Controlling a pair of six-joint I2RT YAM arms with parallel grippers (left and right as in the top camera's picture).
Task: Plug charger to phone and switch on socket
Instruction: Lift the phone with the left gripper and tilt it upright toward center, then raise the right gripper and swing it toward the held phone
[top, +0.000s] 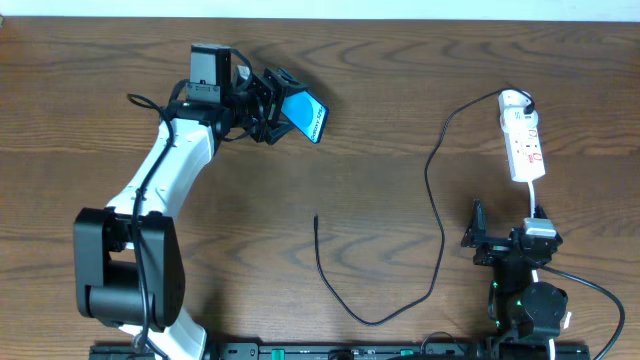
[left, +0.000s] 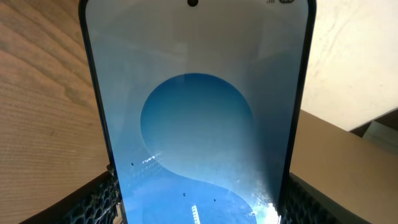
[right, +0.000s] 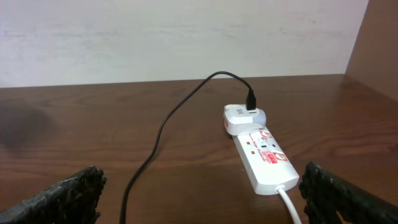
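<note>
My left gripper is shut on the phone and holds it tilted above the far left of the table. The phone's pale screen with a darker blue circle fills the left wrist view between the fingers. The black charger cable runs from a white adapter on the socket at the far right, loops down the table, and ends in its plug tip lying free near the middle. The cable and socket also show in the right wrist view. My right gripper is open and empty, just short of the socket's near end.
The socket's white cord leads back from its rounded end past my right gripper. A white wall stands beyond the table's far edge. The table is brown wood.
</note>
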